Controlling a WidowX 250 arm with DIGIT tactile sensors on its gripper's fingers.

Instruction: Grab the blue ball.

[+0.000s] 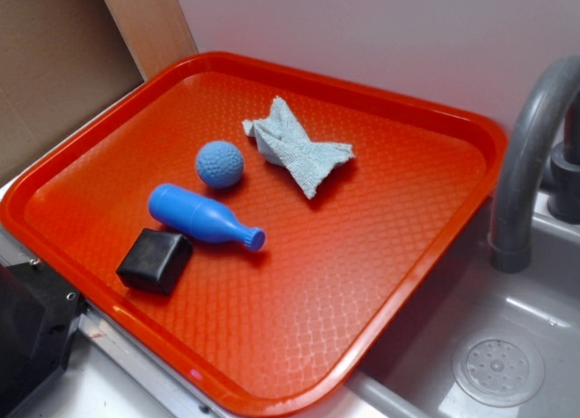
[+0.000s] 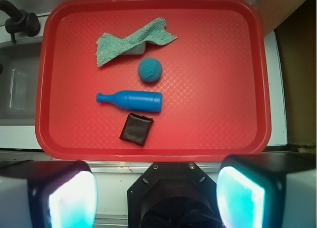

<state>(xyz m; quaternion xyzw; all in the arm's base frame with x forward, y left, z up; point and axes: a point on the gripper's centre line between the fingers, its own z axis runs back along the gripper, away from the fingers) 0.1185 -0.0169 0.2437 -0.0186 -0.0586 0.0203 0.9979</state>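
On the red tray (image 2: 257, 65), taking the blue ball (image 2: 149, 70) as the landmark and reading the wrist view left to right, the cloth (image 2: 130, 45) lies just up-left of it, while the blue toy bottle (image 2: 131, 100) and black block (image 2: 136, 129) sit just below it. The gripper (image 2: 154, 196) hangs well short of the ball, off the tray's near edge, its 2 fingers (image 2: 69, 198) spread wide and holding nothing. To grab cleanly, I judge it should centre above the ball and descend straight, so that neither finger snags the cloth or nudges the toy bottle.

On the tray (image 1: 453, 119), ball (image 1: 219, 163) lies between cloth (image 1: 294, 146) and bottle (image 1: 204, 216).

Open tray (image 2: 208, 89) right of blue ball (image 2: 149, 70); cloth (image 2: 130, 44) just behind, toy bottle (image 2: 132, 100) near in front.
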